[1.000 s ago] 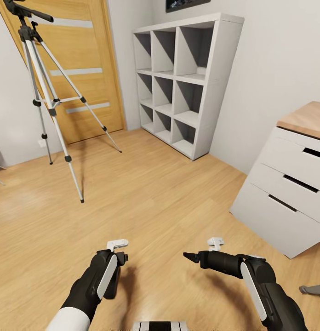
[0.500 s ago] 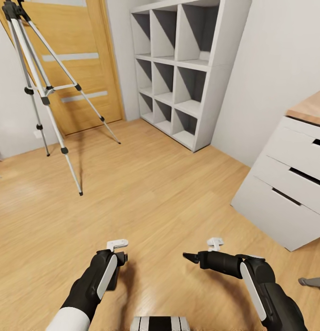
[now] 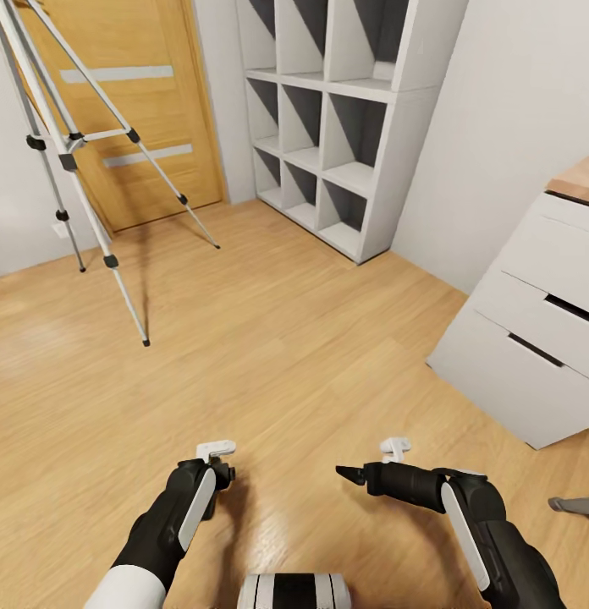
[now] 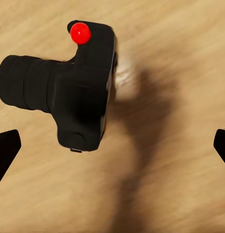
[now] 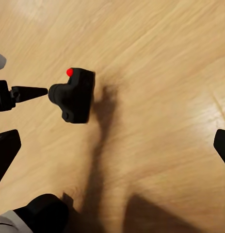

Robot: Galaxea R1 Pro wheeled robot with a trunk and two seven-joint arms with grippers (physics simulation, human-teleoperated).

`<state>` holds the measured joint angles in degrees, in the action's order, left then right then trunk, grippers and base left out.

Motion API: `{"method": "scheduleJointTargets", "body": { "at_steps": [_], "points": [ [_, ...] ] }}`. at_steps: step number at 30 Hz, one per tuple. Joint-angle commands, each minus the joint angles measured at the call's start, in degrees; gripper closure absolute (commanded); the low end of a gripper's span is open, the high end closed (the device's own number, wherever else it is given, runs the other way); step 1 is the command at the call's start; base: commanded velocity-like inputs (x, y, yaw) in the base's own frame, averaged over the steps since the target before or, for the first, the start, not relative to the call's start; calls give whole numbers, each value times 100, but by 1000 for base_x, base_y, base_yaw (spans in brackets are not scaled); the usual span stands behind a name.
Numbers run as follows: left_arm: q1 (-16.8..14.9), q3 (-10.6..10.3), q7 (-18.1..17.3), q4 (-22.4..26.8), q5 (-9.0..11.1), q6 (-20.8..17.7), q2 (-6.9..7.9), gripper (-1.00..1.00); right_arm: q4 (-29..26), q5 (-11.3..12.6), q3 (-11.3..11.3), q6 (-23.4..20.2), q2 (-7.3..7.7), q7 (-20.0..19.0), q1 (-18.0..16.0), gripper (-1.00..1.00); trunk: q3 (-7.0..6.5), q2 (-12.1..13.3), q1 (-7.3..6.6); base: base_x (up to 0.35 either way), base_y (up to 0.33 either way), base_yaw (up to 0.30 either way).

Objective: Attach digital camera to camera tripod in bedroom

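We see the digital camera from our left wrist view, a small black body with a stubby lens and a red spot, seen against the light wood floor; the two dark fingertips of our left gripper sit wide apart at the edges of that picture, touching nothing, so the jaws are spread and the camera is not between them. From our right wrist view the camera shows again, with one pointed fingertip close to its lens; we cannot tell whether it rests on the floor or is held. Our right gripper is also released, fingertips far apart. Both forearms reach forward low over the floor, the left bent inward, the right angled toward the middle. The camera tripod stands far ahead on the left before the wooden door, with the white cube shelf and a white drawer unit to the right.
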<state>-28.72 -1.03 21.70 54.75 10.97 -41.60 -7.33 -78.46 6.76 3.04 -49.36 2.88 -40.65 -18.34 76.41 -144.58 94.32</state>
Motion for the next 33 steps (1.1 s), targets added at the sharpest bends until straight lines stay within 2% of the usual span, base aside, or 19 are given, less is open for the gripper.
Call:
{"method": "scheduleJointTargets", "body": {
  "at_steps": [1, 15, 23, 33],
  "points": [
    [-2, -11, 53, 7, 60, -15, 0, -100, -2, 53, 4, -47, 1, 14, -3, -100, 27, -3, 1, 0, 0, 0],
    [-2, -11, 54, 9, 56, -15, 2, -100, -2, 54, 4, -60, 2, 13, -3, -100, 337, -22, 37, 0, 0, 0],
    [-2, -11, 54, 9, 56, -15, 3, -100, -153, 54, 44, -715, 7, 5, -3, -100, 514, -33, 58, 0, 0, 0],
    [-2, -11, 54, 9, 55, -15, 3, -100, -183, 54, 32, -812, 10, 5, -3, -100, 736, -46, 84, 0, 0, 0]
  ]
}}
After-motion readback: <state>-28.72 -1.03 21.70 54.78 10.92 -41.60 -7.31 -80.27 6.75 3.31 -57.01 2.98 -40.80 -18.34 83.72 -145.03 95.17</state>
